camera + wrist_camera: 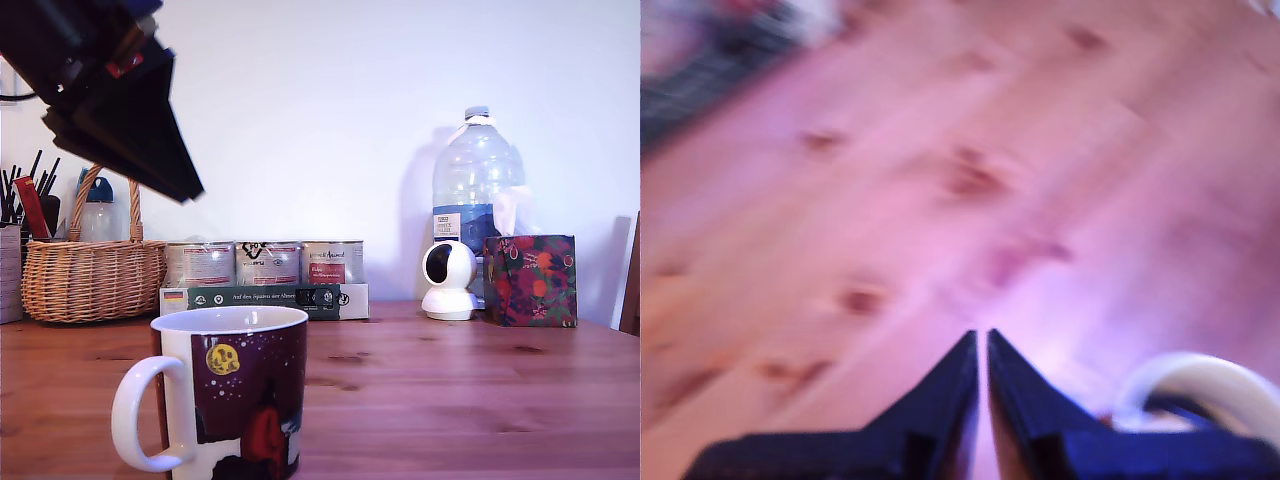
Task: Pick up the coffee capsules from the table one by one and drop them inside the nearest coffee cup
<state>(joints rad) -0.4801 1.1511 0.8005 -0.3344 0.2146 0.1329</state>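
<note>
The white mug stands on the wooden table at the exterior view's lower left, loop handle to the left, its maroon print showing a yellow moon and white dots. Above it, the fingers are closed together, holding nothing visible.

Plain white wall (soft shadows), bright light.

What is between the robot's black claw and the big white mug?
Only air: in the exterior view the black end effector hangs above the white ceramic mug, nothing between.
</note>
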